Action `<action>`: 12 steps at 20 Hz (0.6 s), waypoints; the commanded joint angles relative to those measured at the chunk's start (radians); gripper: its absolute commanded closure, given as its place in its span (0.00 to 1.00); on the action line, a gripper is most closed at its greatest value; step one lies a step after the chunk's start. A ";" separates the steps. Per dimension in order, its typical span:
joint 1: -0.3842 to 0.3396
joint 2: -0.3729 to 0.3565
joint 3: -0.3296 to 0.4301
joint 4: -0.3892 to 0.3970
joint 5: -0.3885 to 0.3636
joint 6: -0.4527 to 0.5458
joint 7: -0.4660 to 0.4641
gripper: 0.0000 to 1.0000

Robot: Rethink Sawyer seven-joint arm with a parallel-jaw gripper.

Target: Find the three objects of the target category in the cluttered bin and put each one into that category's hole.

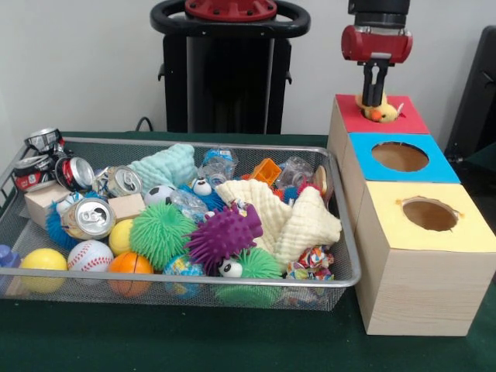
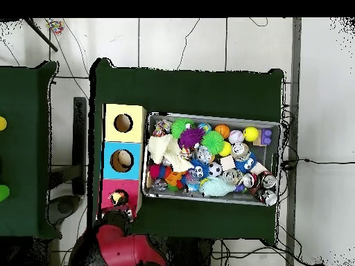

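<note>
While the wire bin (image 1: pixel 345 273) sits crammed with balls, cans and cloths, the gripper (image 1: pixel 376 96) hangs over the red-topped box (image 1: pixel 411 118) at the far end of the row of three wooden boxes. Its dark fingers (image 1: pixel 370 84) point down at a slight tilt, close together, with a small yellow duck toy (image 1: pixel 377 111) right at their tips. The duck sits in the red box's hole, its orange beak and one eye poking above the rim. I cannot say for certain whether the fingers actually pinch it or have just let go; they stand narrow on it either way.

To my eye this is the drop-off step: one object of the target category is at its hole, and the hole is the red one. The blue-topped box (image 1: pixel 442 169) and the yellow-topped box (image 1: pixel 473 232) show open, empty-looking holes.

If the duck is not yet freed, the next move calls for spreading the fingers and lifting straight up, so that the toy falls through rather than hanging on the rim. After that the arm must go back across to the bin to hunt for another of the kind. That looks like the hard part. The bin is piled deep: a purple spiky ball (image 1: pixel 225 233), a green spiky ball (image 1: pixel 160 234), a cream waffle cloth (image 1: pixel 298 221), a baseball (image 1: pixel 90 254) and crushed drink cans (image 1: pixel 89 217) lie over one another, and anything duck-like may be buried beneath them.
</note>
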 commanded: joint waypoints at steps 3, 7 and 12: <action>-0.166 -0.007 0.175 0.010 -0.085 0.161 0.051 1.00; -0.181 -0.001 0.172 -0.017 -0.089 0.187 0.050 1.00; -0.188 0.027 0.162 -0.053 -0.094 0.190 0.054 1.00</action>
